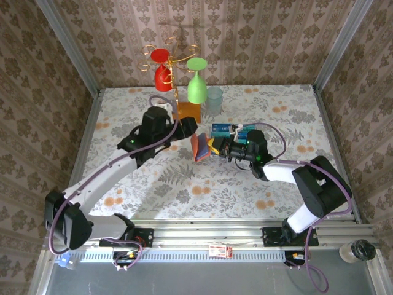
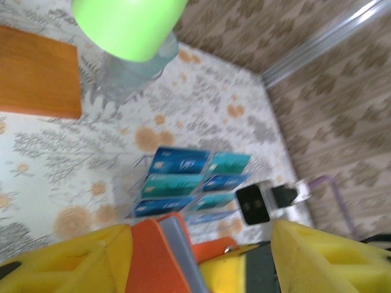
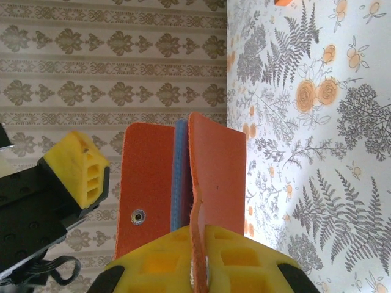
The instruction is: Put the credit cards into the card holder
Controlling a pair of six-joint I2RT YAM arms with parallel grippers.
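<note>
Left fingers (image 2: 61,262) parted, beside the card holder (image 1: 199,146) mid-table, not clamping it. Right fingers (image 3: 244,259) closed tight on one orange flap, carrying it. Credit cards (image 2: 183,183) sit in the clear rack (image 2: 135,190) just behind. None visibly loaded, so basically everything's left. Holder stands on edge, nearly folded, long axis running from the right fingers toward the left ones.
</note>
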